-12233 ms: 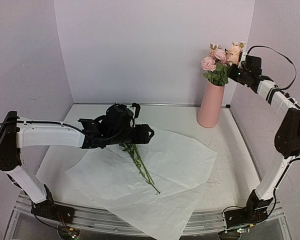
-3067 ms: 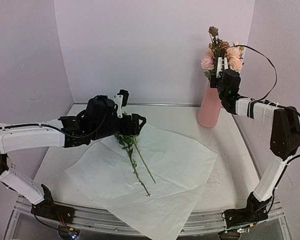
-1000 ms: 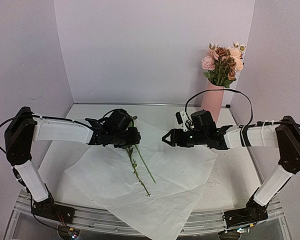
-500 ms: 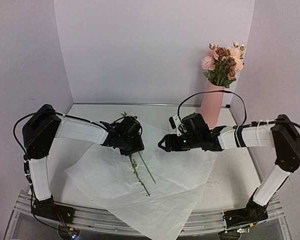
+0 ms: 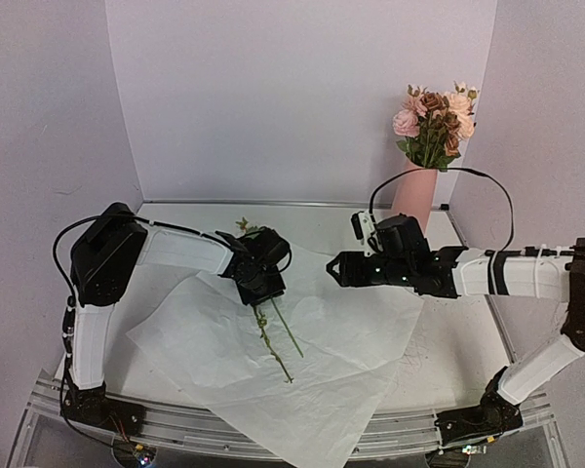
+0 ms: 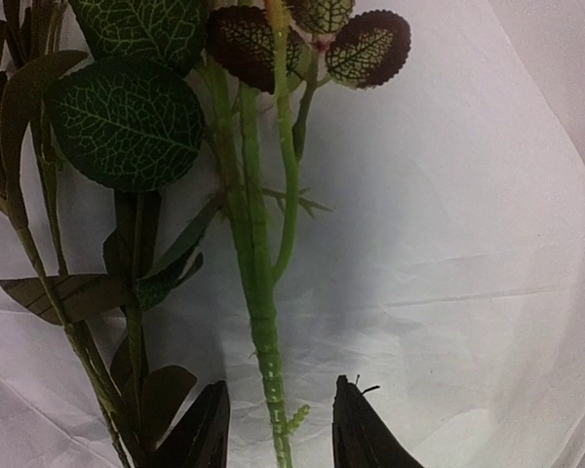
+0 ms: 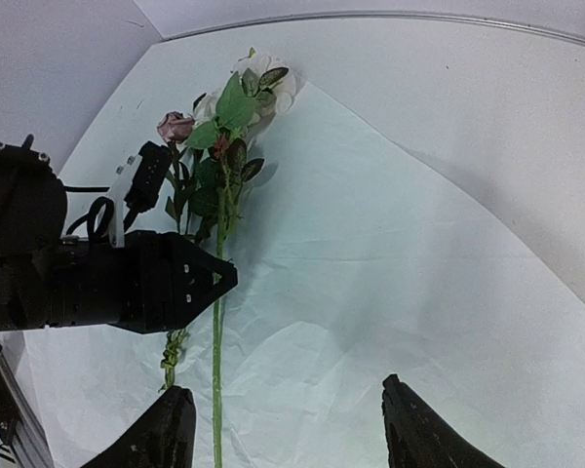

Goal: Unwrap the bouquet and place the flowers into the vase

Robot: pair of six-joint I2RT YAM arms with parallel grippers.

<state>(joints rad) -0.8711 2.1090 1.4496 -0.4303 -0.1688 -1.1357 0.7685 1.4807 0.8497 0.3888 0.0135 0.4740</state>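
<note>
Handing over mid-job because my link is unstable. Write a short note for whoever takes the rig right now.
Left tool: open, fingers astride one green stem, not clamped.
Right tool: open, empty, above the white paper.
Vase: upright, back right, holding several roses.
Done: wrapping is spread flat.
Left: two flowers lie on the paper; grip each and put it in the vase.

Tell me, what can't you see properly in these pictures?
Top view: the vase's bottom, behind the right arm.
Left wrist view: the flowers' blossoms, cut off by the top edge.
Right wrist view: the stem ends, cut off by the bottom edge.
</note>
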